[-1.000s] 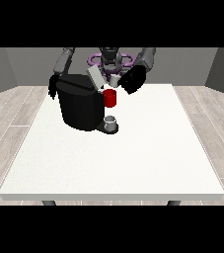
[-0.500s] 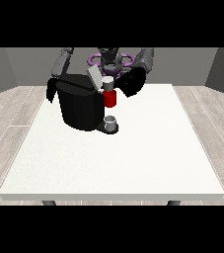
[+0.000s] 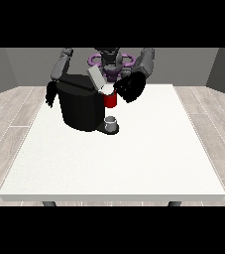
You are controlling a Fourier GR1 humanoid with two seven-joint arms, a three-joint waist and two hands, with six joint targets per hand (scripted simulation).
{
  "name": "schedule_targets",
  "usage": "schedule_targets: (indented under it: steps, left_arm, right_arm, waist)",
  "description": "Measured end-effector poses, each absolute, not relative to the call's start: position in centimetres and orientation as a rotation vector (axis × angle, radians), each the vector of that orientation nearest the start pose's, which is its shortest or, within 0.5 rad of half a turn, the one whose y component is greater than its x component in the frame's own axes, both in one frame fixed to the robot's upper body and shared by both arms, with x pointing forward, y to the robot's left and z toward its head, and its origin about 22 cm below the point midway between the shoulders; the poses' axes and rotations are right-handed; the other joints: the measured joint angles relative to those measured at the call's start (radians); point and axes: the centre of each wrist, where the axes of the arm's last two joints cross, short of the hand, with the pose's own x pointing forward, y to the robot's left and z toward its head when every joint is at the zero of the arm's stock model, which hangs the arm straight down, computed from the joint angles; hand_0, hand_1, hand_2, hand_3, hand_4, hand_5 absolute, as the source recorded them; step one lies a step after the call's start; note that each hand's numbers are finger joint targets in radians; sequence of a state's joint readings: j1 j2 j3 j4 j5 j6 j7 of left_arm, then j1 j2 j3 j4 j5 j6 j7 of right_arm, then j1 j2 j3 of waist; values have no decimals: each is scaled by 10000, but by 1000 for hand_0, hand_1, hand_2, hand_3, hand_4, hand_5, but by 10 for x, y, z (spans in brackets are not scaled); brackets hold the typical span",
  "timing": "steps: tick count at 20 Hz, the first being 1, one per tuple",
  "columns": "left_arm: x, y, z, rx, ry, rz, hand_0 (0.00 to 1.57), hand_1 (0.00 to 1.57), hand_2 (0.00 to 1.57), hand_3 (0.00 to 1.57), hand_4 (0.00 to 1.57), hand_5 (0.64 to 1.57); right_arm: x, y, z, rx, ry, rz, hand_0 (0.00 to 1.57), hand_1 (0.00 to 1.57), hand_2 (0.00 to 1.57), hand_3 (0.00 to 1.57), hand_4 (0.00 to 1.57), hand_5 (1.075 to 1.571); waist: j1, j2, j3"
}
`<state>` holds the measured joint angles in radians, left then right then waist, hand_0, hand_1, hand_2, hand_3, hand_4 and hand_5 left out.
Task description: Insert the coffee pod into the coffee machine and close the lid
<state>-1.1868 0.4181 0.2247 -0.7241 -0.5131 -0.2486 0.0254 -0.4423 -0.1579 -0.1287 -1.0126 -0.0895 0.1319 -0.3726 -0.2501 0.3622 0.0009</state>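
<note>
While its lid (image 3: pixel 96 78) stands raised, coffee machine (image 3: pixel 82 102), white pod (image 3: pixel 106 89) at its top; robot hand (image 3: pixel 129 88) grip unclear.

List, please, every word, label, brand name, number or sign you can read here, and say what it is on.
None: no readable text, number or sign shows on the black coffee machine, its raised lid, the red part at its front, the small cup or the white table.

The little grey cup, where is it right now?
In the front view the grey cup sits about at the table's middle, at the foot of the black coffee machine, right under its red part.
</note>
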Motion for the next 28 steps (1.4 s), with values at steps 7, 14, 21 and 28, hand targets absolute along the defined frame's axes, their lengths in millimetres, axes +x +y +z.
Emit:
schedule_targets:
  steps: [7, 14, 21, 28]
  left_arm:
    - [457, 261, 265, 5584, -17194, -6834, 1432, 1432, 1448, 1396, 614, 1571]
    - [459, 251, 242, 4923, -17512, -6592, 0, 0, 0, 0, 0, 1571]
    - [446, 234, 137, 2123, -17177, -6189, 0, 0, 0, 0, 0, 1571]
    - [395, 251, 14, -428, -15999, -4238, 0, 0, 0, 0, 233, 1571]
  right_arm:
    - [350, -259, 0, 1084, -18070, 1082, 0, 0, 0, 0, 326, 1571]
    - [348, -264, -7, 1124, -17801, 785, 0, 0, 0, 0, 245, 1571]
    - [301, -287, -61, 922, -16849, 24, 0, 0, 0, 0, 227, 1571]
    - [245, -286, -102, 793, -15661, -134, 0, 0, 0, 0, 91, 1571]
  waist:
    - [-126, 105, 0]
    - [64, -164, 3]
    - [924, -1743, -3]
    - [1789, -3998, -21]
